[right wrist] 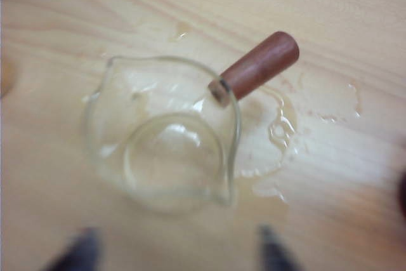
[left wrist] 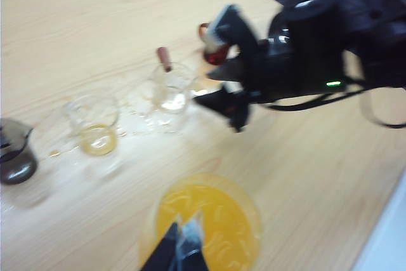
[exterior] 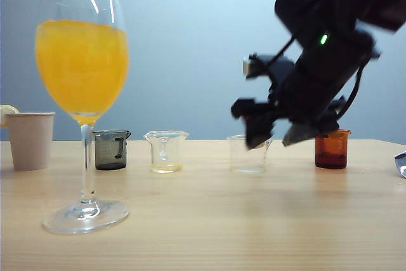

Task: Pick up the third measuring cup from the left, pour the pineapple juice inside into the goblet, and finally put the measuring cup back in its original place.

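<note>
Right gripper [right wrist: 177, 255] hung over the cup [right wrist: 165, 138] with its two fingers wide apart and nothing between them. It was tilted down, and its tips were just beside the rim. One bump could have pushed the cup over or slid it out of its row. If the fingers had shut on the rim crookedly, the wet glass could have slipped out.

Left gripper [left wrist: 181, 249] was above the goblet [exterior: 87, 157]. Its fingers were shut. The goblet stood tall on the left of the table [exterior: 203, 233], well apart from the cup and very full of orange drink [exterior: 82, 68]. A small push there would probably have spilled a lot.

The cup stood upright, third in the row. It was small, clear and squat, with a pouring lip and a short brown handle [right wrist: 257, 66]. It looked empty. Little wet spots [right wrist: 276, 131] lay on the wood beside it, so the cup could slide easily.
</note>
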Controlling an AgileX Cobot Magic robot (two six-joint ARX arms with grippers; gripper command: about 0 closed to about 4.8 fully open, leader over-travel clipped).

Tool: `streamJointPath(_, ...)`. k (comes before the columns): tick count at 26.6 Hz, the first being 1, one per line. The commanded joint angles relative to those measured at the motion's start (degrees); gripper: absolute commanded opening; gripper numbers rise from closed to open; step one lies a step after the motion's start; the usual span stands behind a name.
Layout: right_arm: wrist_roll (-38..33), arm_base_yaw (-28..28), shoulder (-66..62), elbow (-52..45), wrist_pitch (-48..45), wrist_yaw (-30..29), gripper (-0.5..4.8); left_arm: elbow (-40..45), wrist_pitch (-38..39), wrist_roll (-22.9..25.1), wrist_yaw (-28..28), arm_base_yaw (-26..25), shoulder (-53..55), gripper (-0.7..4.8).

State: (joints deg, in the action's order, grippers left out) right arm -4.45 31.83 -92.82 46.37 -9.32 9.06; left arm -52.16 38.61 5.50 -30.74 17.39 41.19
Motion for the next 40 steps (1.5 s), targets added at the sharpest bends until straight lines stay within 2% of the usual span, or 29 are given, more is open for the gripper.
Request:
streamJointPath(1, -0.1, 0.0, 6.4, 0.1, 8.3, -1.8, 0.06, -0.3, -1.1, -1.6, 3.9, -0.1, -0.8, -0.05)
streamJointPath(6, -0.1, 0.0, 15.6, 0.1, 16.2, -5.2, -0.05, -0.3, -3.9, -1.8, 11.5, -0.1, -3.7, -0.05)
streamJointPath(13, 0.1, 0.0, 30.1, 0.1, 21.7, -5.2, -0.05, 0.5, -4.9, -3.4, 21.9, -0.1, -8.9, -0.05)
streamJointPath(15, 3.8, 0.0, 37.5, 0.1, 21.4, -5.2, -0.05, 4.1, -5.9, -3.4, 25.1, -0.1, -12.6, -0.05)
streamJointPath(19, 9.1, 0.0, 46.3, -0.8, 21.0, -4.9, -0.05, 13.1, -12.7, -3.4, 25.7, -0.1, -20.8, -0.05)
streamJointPath(28, 9.1, 0.0, 59.8, -9.8, 17.8, -4.0, -0.05, 23.8, -19.2, -3.4, 26.1, -0.1, -28.2, -0.05)
streamJointPath(34, 9.0, 0.0, 66.9, -13.1, 21.7, 5.2, -0.05, 29.8, -23.5, -3.4, 27.3, -0.1, -29.7, -0.05)
streamJointPath(40, 9.0, 0.0, 71.0, -13.3, 23.3, 5.6, -0.05, 35.8, -33.0, -4.0, 27.3, -0.1, -29.7, -0.05)
